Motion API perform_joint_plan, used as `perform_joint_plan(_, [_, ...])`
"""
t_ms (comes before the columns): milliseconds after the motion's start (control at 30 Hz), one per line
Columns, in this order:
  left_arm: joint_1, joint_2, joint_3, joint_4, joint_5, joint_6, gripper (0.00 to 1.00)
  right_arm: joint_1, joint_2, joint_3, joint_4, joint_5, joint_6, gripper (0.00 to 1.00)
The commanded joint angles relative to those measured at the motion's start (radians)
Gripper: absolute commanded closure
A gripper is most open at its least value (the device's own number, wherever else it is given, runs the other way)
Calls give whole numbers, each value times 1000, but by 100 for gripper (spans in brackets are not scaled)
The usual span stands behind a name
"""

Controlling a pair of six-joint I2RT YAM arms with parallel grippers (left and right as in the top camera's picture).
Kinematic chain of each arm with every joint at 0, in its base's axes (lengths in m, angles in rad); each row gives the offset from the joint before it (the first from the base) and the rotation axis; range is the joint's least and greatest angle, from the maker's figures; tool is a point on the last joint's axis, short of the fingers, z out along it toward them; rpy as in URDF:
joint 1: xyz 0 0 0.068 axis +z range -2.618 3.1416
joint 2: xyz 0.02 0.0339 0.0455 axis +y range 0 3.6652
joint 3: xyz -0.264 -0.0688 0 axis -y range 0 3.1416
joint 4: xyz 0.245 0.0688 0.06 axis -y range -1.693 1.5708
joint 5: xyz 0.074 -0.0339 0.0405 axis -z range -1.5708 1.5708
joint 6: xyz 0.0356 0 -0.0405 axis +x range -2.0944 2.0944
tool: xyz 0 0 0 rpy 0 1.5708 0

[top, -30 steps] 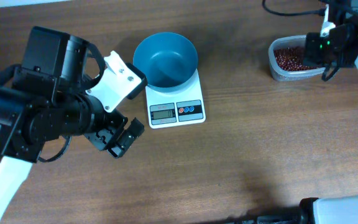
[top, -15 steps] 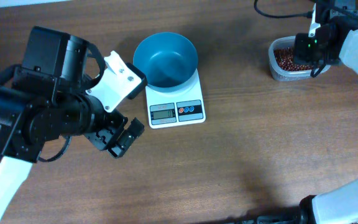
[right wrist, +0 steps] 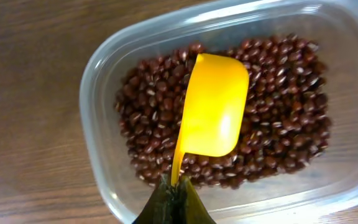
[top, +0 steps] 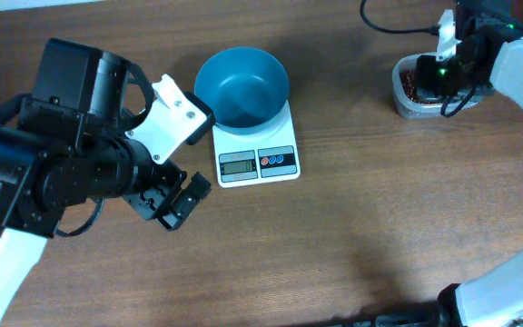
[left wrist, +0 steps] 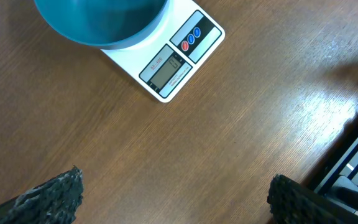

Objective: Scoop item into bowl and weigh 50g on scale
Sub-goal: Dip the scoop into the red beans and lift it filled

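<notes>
Because the beans [right wrist: 278,118] must be dug out before anything is weighed, the right gripper [right wrist: 174,202] is clamped on the thin handle of a yellow scoop [right wrist: 213,102], whose cup lies over the heap just ahead of the jaws, inside the clear tub [right wrist: 98,87]. The left gripper [left wrist: 176,199] hangs spread wide and empty; ahead of its jaws the empty teal bowl [left wrist: 98,22] sits on the scale [left wrist: 166,68], with only bare table [left wrist: 241,137] between and nothing blocking
</notes>
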Motion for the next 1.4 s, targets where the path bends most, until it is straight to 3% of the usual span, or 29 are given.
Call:
perform_joint_plan(0, [-3,-7,12,2,15,-13,1,-34,23,6,-32,-150,57,96])
perform_joint_plan(167, [-3,-7,12,2,15,-13,1,-137,23,6,-38,-352,57,96])
perform_joint_plan(367, [-3,-7,12,2,15,-13,1,-251,23,6,-64,-453,146,96])
perform_joint_plan(567, [-3,-7,12,2,15,-13,1,-270,57,-6,-59,-517,241,96])
perform_joint_plan(833, [-3,-7,12,2,15,-13,1,-272,118,-7,-68,-632,239,96])
perform_joint_plan(1100, [-3,-7,12,2,15,-13,1,-382,118,-7,-75,-716,227,96])
perform_joint_plan(1233, [-3,-7,12,2,15,-13,1,-389,118,-7,-81,-853,84,96])
perform_joint_plan(1367, [-3,-7,12,2,15,-13,1,-405,118,-7,-90,-872,72,96])
